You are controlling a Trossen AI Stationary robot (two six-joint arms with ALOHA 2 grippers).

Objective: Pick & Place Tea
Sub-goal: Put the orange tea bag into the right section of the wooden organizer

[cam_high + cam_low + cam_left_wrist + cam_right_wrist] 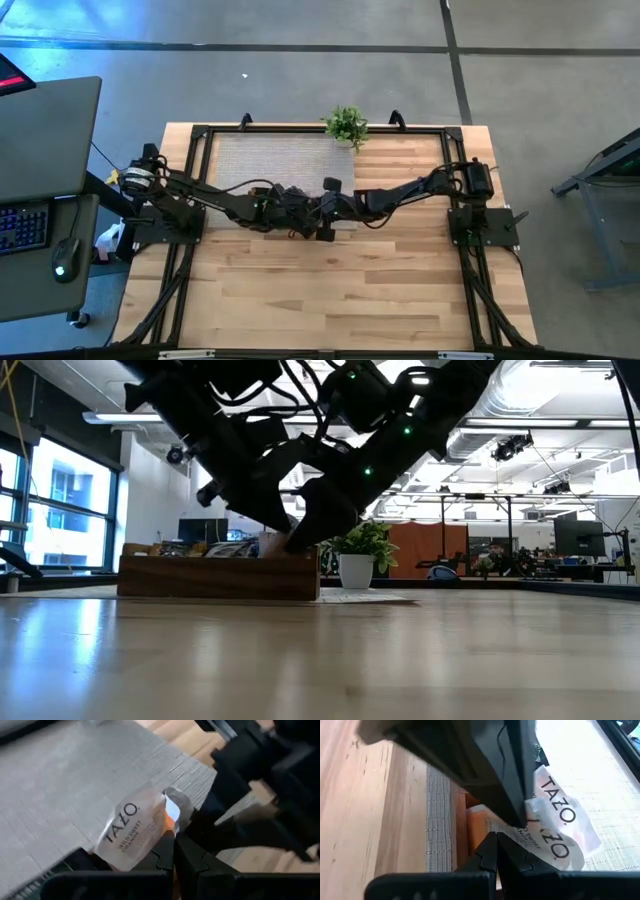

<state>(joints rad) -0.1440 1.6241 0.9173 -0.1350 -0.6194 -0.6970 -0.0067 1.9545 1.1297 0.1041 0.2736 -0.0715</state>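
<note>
Both tools pinch orange-and-white sachets: left tool (pixel 174 851), sachet (pixel 131 831); right tool (pixel 496 854); high view hides them.

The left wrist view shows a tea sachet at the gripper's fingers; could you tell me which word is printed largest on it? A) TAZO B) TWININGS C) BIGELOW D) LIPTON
A: the white-and-orange tea sachet pinched at the left gripper reads "TAZO" in large dark letters, above smaller print, with the grey mat lying behind it.
</note>
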